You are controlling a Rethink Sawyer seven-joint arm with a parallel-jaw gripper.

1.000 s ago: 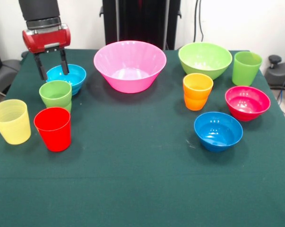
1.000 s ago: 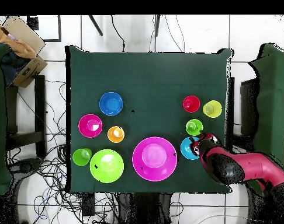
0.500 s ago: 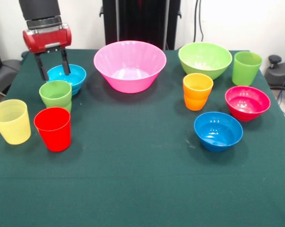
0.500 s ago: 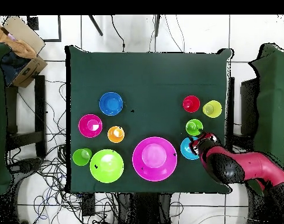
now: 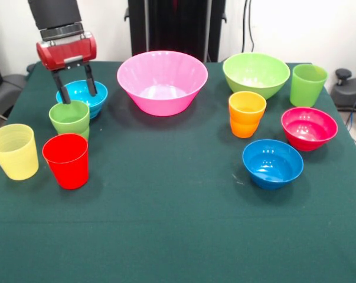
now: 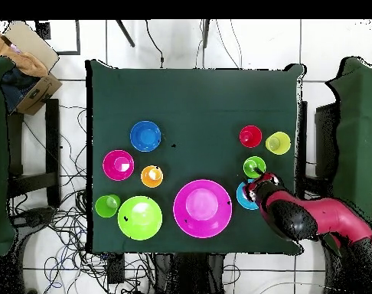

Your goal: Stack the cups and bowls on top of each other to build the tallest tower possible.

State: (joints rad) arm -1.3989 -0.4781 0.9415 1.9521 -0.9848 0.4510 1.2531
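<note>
A dark green cloth (image 5: pixel 178 236) is covering the counter. Black cables (image 6: pixel 63 222) are trailing over the tiled floor (image 6: pixel 334 42), and a cardboard box (image 6: pixel 27 65) is sitting beyond one corner.

No text, label, brand, number or sign can be read on the cups, the bowls, the arm or the worktop.

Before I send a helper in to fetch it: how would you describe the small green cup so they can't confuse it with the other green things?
Start at the big pink bowl in the front view and go left to the light blue bowl under the gripper. The small green cup stands just in front of that bowl, behind the red cup. It is short and alone on this side; the taller green cup and green bowl stand across the table.
</note>
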